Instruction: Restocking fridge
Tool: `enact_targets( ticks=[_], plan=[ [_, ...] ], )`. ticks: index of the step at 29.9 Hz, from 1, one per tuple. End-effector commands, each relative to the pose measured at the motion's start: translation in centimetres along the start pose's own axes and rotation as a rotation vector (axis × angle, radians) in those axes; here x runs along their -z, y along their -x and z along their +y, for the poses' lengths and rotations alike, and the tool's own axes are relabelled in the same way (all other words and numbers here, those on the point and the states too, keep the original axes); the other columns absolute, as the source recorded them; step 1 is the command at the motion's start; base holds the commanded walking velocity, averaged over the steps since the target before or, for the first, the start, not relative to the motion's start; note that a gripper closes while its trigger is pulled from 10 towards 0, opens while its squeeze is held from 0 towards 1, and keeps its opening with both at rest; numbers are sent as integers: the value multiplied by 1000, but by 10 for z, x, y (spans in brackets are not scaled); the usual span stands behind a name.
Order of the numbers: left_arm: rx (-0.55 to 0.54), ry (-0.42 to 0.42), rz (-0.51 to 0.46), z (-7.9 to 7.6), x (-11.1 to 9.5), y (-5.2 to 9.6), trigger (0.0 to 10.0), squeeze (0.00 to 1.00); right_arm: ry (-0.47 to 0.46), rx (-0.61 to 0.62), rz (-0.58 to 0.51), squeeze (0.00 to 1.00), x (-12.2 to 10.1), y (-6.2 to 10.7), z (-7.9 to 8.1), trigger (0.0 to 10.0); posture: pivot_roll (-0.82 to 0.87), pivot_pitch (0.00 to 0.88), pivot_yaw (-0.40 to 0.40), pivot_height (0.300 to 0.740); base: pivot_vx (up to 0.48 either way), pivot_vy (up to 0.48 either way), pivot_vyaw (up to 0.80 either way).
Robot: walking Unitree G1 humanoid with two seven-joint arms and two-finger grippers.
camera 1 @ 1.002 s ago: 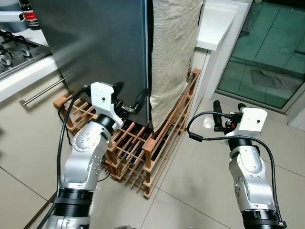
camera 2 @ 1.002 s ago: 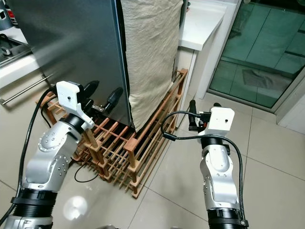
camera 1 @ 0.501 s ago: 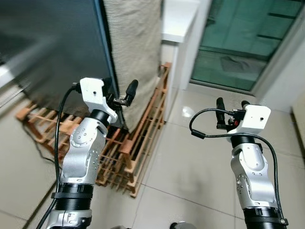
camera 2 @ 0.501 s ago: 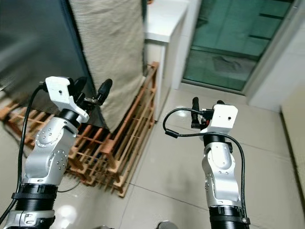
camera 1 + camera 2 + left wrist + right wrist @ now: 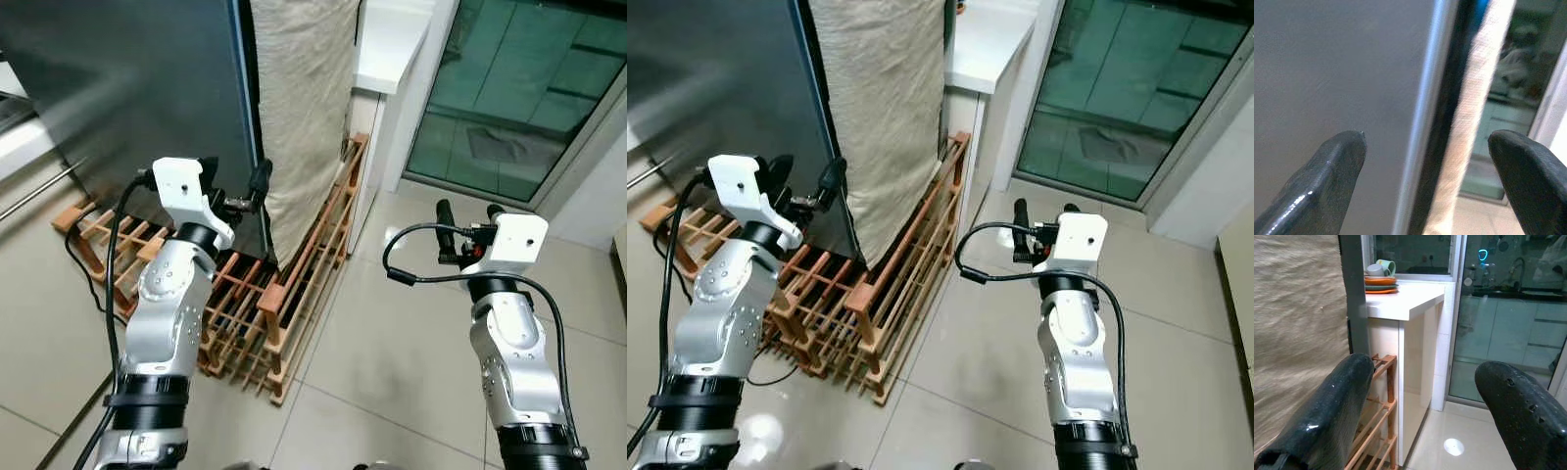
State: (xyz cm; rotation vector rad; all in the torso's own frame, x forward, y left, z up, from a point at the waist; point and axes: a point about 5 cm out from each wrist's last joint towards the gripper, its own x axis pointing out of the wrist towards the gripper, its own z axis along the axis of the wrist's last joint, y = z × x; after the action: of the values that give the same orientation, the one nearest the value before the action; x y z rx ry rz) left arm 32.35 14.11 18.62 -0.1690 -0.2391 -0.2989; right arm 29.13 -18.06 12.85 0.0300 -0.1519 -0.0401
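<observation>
1. Our left claw (image 5: pixel 235 188) is up close to the edge of the fridge door (image 5: pixel 137 88). Its two fingers are spread wide, one on each side of the door's edge, and they hold nothing.
2. Our right claw (image 5: pixel 463 227) is out over the floor (image 5: pixel 392 352), well apart from the fridge. Its fingers are wide apart too, with nothing between them.
3. We stand in front of the big grey fridge, which looks shut. A wooden rack (image 5: pixel 294 284) sits on the floor at its foot, and a rough cloth (image 5: pixel 304 88) hangs beside it.
4. We think the door will feel heavy and stiff, and its smooth metal face could be slippery. We should hook the fingers around the door's edge, where the left claw already is, and pull slowly.
5. We see a white tabletop (image 5: pixel 1400 301) past the cloth with bowls and cups (image 5: pixel 1380 276) on it. We cannot see any food to put in yet.
</observation>
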Motion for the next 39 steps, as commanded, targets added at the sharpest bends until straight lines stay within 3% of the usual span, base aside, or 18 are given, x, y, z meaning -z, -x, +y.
enact_targets(
  ticks=[1, 10, 18, 21, 23, 32, 38, 39],
  plan=[
    [44, 29, -3, -9, -2, -7, 10000, 0, 2, 1, -4, 0, -3, 1, -2, 10000, -97, 0, -4, 740, 0, 0, 0],
    [124, 35, -2, -26, -9, -28, 10000, 0, -12, -35, 21, 0, -2, 3, -5, 10000, -107, 0, -10, 740, 0, 0, 0],
    [158, 37, 18, -37, -5, -31, 10000, 0, -60, -191, 74, 0, 2, 3, 12, 10000, -106, 0, -5, 740, 0, 0, 0],
    [178, 33, 27, -41, -3, -34, 10000, 0, -51, -385, 114, 0, -1, 6, 26, 10000, -109, 0, 3, 740, 0, 0, 0],
    [178, 33, 29, -42, -2, -35, 10000, 0, -43, -430, 129, 0, -1, 7, 28, 10000, -111, 0, 4, 740, 0, 0, 0],
    [186, 36, 31, -45, -1, -37, 10000, 0, -48, -508, 145, 0, -3, 7, 34, 10000, -113, 0, 5, 740, 0, 0, 0],
    [219, -9, 121, -52, 11, -40, 10000, 0, -49, -604, 155, 0, -5, 10, 48, 10000, -110, 0, 10, 740, 0, 0, 0],
    [214, -39, 180, -52, 20, -41, 10000, 0, -48, -621, 166, 0, -5, 13, 49, 10000, -110, 0, 11, 740, 0, 0, 0]
  ],
)
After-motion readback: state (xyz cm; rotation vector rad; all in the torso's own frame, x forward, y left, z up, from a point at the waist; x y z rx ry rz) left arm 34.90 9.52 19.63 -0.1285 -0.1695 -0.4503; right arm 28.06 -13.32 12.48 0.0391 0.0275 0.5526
